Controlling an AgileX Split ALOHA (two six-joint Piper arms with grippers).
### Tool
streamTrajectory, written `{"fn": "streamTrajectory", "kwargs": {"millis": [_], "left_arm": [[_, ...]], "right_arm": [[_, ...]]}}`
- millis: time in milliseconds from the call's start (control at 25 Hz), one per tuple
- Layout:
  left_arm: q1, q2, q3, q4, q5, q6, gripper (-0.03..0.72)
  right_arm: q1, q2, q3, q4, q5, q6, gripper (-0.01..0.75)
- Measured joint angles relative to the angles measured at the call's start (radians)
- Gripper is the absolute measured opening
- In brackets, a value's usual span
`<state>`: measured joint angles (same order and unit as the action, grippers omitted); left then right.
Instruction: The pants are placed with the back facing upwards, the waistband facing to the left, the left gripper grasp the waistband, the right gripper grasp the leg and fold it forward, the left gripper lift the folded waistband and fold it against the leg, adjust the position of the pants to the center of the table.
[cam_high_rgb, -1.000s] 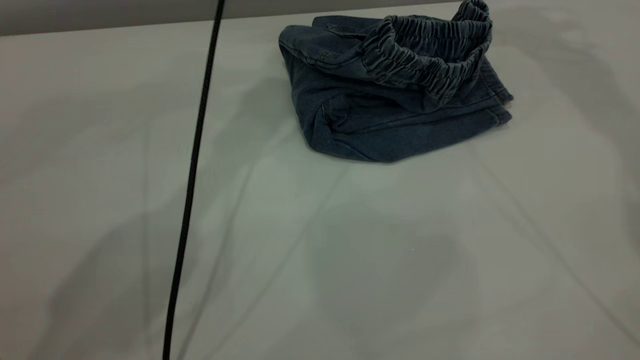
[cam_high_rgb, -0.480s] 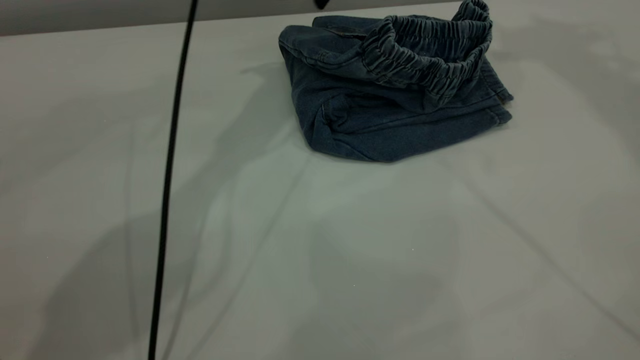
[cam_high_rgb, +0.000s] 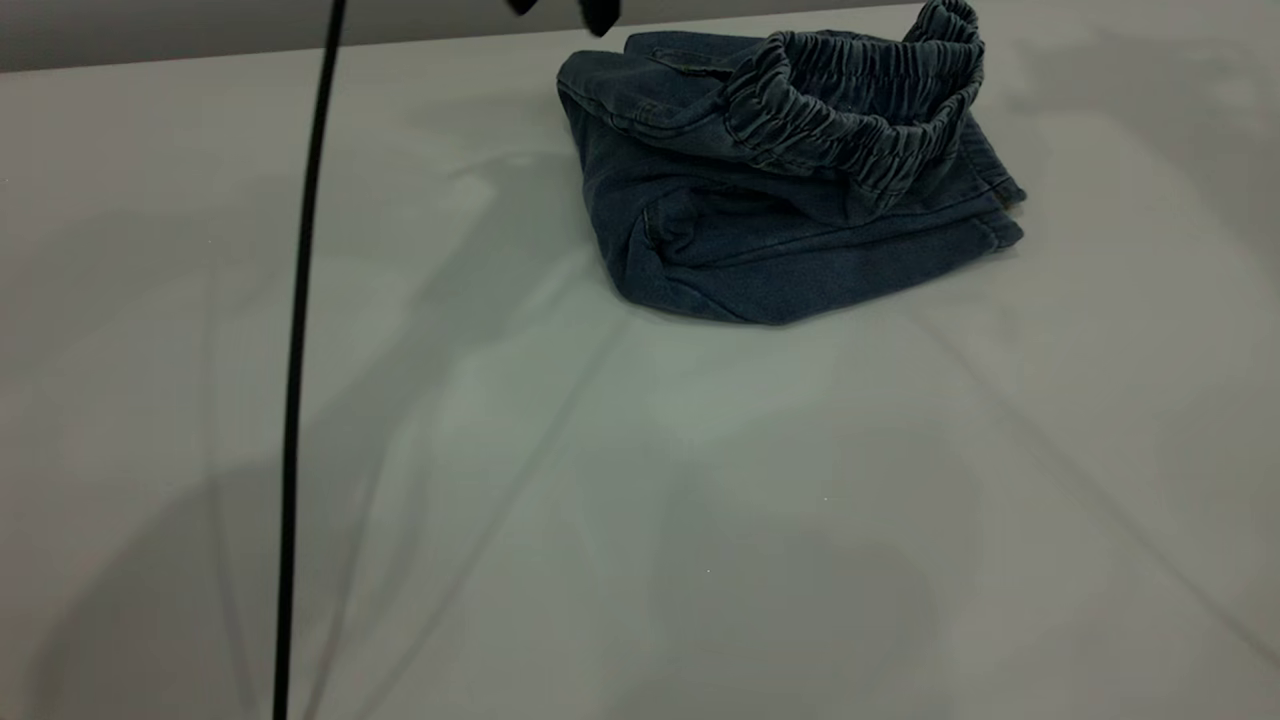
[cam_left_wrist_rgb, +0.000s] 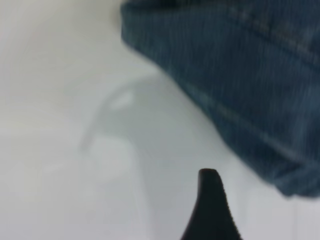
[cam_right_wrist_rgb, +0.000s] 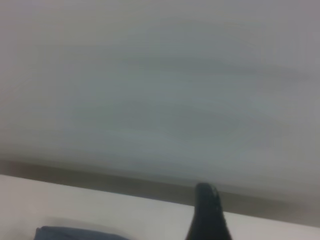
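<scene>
Two dark fingertips (cam_high_rgb: 600, 14) of the left gripper (cam_high_rgb: 562, 8) poke into the top edge of the exterior view, just above and to the left of the pants (cam_high_rgb: 780, 200). They sit apart with a clear gap between them, gripping nothing and touching no cloth. One thin black cable (cam_high_rgb: 298, 350) hangs down the left side of that view, from the top edge to the bottom.

One pair of pants, folded into a compact blue denim bundle, lies near the far edge of the table (cam_high_rgb: 640, 500), right of the middle. One gathered waistband (cam_high_rgb: 850, 110) rests on top of the bundle, forming an open loop that stands up a little. Stitched hems stick out at the bundle's right end.

From the left wrist view, a single black finger (cam_left_wrist_rgb: 210, 210) hovers over white tabletop (cam_left_wrist_rgb: 60, 150) beside the denim (cam_left_wrist_rgb: 240, 75).

From the right wrist view, only one finger (cam_right_wrist_rgb: 207, 215) of the right gripper shows, so I cannot tell how wide it stands. It is raised, with a sliver of denim (cam_right_wrist_rgb: 75, 233) below.
</scene>
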<state>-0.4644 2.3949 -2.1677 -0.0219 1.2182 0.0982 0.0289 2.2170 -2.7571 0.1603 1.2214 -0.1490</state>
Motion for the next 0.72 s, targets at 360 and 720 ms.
{"fn": "streamTrajectory", "kwargs": {"millis": [360, 720], "left_arm": [[-0.001, 0.011, 0.155, -0.016, -0.001, 0.022, 0.466], [-0.049, 0.084, 0.15, -0.069, -0.072, 0.058, 0.466]], "right_arm": [[0.0, 0.0, 0.0, 0.002, 0.0, 0.002, 0.425], [0.0, -0.007, 0.0, 0.025, 0.0, 0.002, 0.425]]}}
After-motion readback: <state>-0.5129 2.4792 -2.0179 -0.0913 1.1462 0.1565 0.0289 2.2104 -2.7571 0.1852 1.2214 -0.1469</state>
